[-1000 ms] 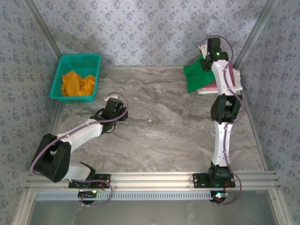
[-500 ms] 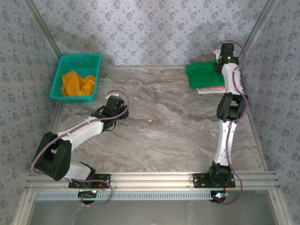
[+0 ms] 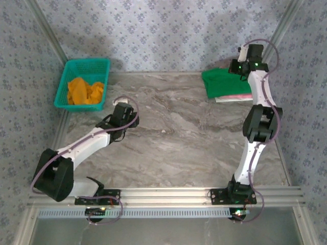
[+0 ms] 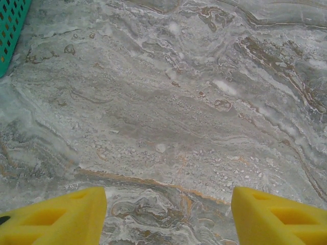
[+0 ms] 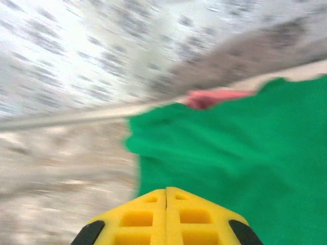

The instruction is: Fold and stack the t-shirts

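- The right hand is holding its jaws shut, gripping nothing, and hovering over the green t-shirt.
- That shirt is lying on a pink t-shirt at the tabletop's 1 o'clock corner.
- The left hand is standing wide over bare marble.
- An orange t-shirt is sitting in the teal basket at 10 o'clock.

Green t-shirt lying flatter; right fingers pressed together, pulled rightward.
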